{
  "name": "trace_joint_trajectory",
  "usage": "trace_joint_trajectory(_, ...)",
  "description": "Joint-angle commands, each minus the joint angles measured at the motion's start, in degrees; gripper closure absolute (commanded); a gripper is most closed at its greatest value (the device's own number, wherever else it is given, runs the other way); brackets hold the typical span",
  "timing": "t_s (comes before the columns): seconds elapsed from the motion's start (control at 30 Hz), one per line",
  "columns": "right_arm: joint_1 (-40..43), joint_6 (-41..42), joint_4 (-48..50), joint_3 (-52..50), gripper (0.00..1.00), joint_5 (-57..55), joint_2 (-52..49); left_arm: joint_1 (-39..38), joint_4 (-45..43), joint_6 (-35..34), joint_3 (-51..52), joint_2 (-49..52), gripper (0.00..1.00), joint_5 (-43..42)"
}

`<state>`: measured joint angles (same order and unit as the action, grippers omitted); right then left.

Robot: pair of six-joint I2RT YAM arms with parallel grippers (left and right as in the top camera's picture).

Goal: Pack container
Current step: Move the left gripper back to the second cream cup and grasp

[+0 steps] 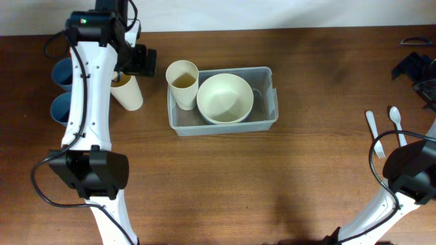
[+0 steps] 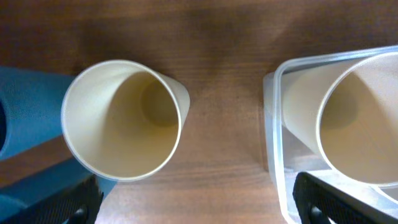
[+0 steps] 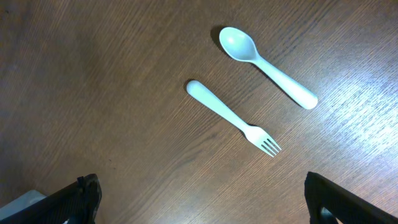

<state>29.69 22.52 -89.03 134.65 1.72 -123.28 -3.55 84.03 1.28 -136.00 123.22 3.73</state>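
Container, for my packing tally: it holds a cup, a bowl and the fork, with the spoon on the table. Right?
Not the fork: it lies on the table beside the spoon, as the overhead and right wrist views show. The container does hold a cup and a bowl.

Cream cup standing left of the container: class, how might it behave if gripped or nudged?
The cream cup looks empty, so probably light. It is tall and narrows toward its base, so a nudge near the rim would likely tip it. Its smooth wall may slip.
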Motion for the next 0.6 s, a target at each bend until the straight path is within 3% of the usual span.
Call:
trace_joint_trajectory(0.0,-0.13,0.5,0.09,-0.37,0.01,-0.26,0.02,1.38,-1.88,1.09,2.34,-0.28,0.0,0.61)
trace_joint_trajectory(0.57,-0.13,0.5,0.09,-0.37,0.01,-0.26,0.02,5.09,-5.64,5.75,8.26,-0.07,0.05,-4.37)
